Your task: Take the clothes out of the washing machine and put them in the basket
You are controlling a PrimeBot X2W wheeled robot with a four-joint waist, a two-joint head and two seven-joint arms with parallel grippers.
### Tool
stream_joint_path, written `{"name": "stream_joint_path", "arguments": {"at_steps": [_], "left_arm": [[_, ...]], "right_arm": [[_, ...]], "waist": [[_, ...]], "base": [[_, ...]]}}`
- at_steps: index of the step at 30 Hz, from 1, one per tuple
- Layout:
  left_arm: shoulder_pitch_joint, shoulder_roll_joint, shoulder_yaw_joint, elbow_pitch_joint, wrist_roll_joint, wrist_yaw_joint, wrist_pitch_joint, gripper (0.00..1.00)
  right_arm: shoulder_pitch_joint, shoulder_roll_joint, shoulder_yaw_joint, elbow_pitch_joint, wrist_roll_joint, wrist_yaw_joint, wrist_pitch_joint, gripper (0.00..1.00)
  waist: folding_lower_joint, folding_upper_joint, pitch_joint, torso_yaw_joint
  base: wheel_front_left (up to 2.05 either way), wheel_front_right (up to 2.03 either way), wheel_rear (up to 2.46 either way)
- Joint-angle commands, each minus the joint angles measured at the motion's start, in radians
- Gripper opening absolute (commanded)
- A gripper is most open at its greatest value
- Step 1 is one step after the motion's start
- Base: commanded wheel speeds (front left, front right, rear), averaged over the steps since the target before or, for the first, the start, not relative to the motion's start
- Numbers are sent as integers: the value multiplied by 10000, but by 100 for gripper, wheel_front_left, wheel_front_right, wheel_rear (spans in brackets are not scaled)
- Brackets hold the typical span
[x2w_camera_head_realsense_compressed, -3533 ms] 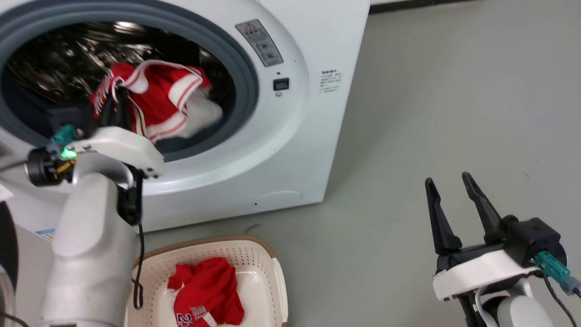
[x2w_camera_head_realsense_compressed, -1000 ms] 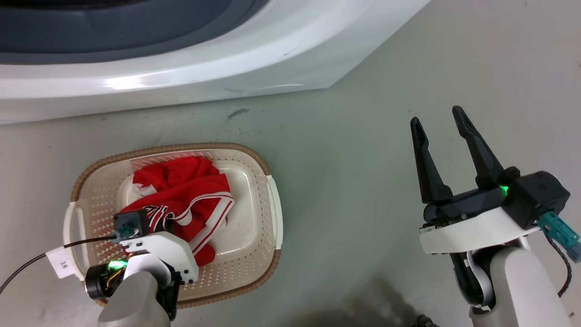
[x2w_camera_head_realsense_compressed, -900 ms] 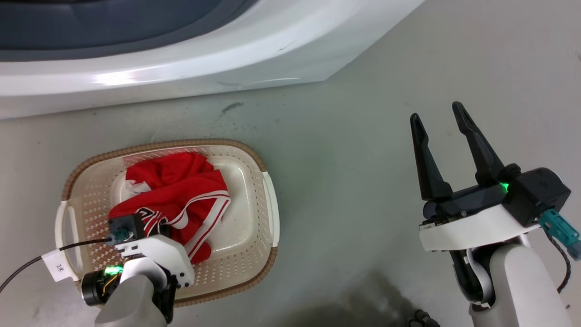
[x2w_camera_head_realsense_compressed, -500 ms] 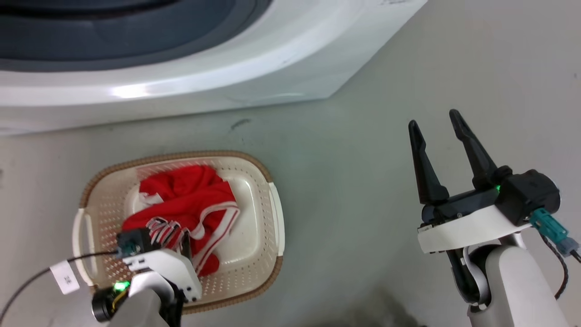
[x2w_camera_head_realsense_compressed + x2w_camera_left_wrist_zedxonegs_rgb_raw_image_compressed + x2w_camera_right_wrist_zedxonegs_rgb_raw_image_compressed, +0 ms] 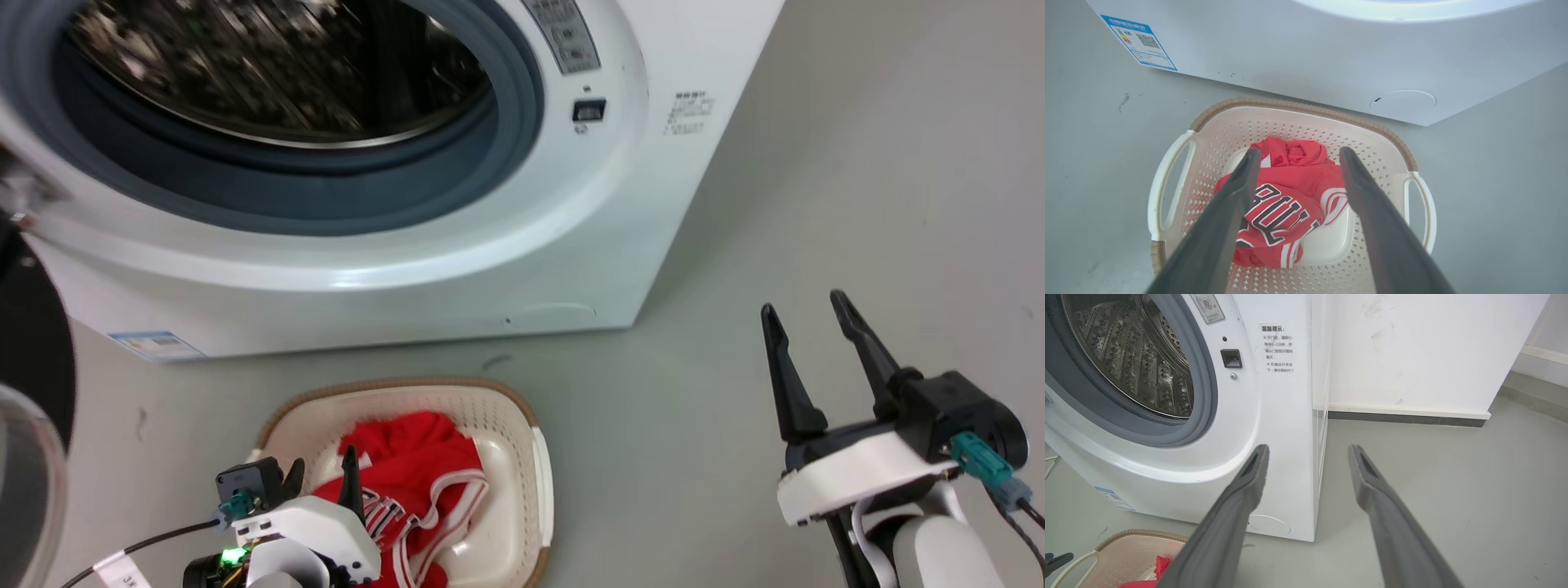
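Head view looks down on the washing machine (image 5: 571, 245), whose round opening faces the camera. Inside the grey rubber ring (image 5: 326, 204) the steel drum (image 5: 269, 73) shows bare metal, with no red cloth in the part that can be seen. Some of the drum lies outside the picture and it is a little blurred, so I cannot say for sure that nothing hides there. The right wrist view gives the same impression: perforated steel and no fabric.

The clothes (image 5: 416, 465) lie as a red heap with white stripes inside the basket (image 5: 540, 482), which stands on the floor (image 5: 735, 204) just in front of the machine. The left gripper (image 5: 324, 457) hangs over the basket with its two fingers apart and nothing between them. In the left wrist view the fingers frame the heap from above, and the cloth with its lettering lies loose on the basket bottom, not touched as far as I can tell. The right gripper (image 5: 803, 304) is well apart to the right, over bare floor, its fingers spread too and holding nothing.

My judgement is that the taking out and the putting in are done, or almost done. What is left is perhaps only one check of the drum for a hidden piece, and to draw the left arm away from the basket
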Motion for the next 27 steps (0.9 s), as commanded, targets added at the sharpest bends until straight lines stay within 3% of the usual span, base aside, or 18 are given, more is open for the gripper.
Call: {"name": "stream_joint_path", "arguments": {"at_steps": [1, 16, 27], "left_arm": [[349, -50, 93, -496, 142, 86, -20, 100], [1969, -180, 226, -6322, 1518, 444, -22, 100], [2807, 150, -20, -7734, 2501, 600, -21, 100]], "right_arm": [[277, 0, -44, -100, -84, -7, 83, 100], [1508, -2, -730, -796, -172, -5, 620, 100], [1773, -2, -622, -907, -132, -7, 702, 100]], "waist": [[1, 0, -867, 470], [1, 0, -2274, 849], [1, 0, -2829, 799]], "base": [[0, 0, 0], [0, 0, 0], [0, 0, 0]]}}
